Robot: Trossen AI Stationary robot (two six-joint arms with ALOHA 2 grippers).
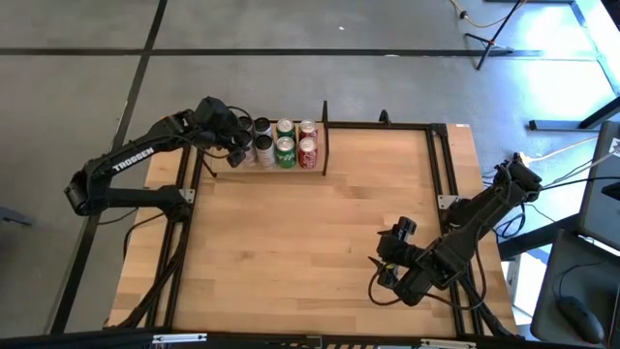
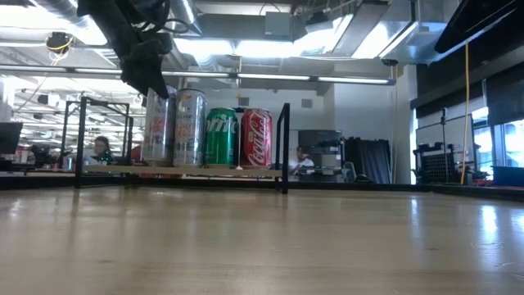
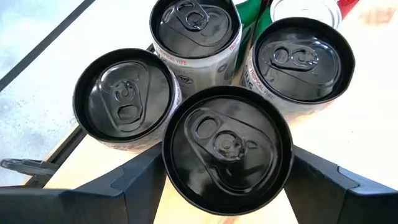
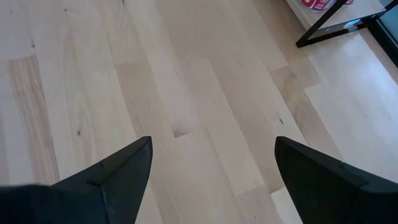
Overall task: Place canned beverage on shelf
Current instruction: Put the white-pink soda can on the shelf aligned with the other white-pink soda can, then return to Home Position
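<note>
Left pincer (image 1: 235,145) over the shelf (image 1: 315,167) at upper centre-left of the high view, fingers (image 3: 134,186) spread either side of a black-topped can (image 3: 227,148); whether pressing or just clear, impossible to say. Can standing on the shelf, crowded against three more black-topped cans (image 3: 124,99).

Risk, as judged: lifting off at a slant, dragging a finger along the can wall and tipping it into its close neighbours.

Low view showing the row upright, silver cans (image 2: 176,127) beside a green can (image 2: 221,138) and a red can (image 2: 256,138); left wrist view alone showing the crowding of lids.

Right pincer (image 4: 211,180) wide open, empty, over bare counter (image 1: 320,252) at lower right.
</note>
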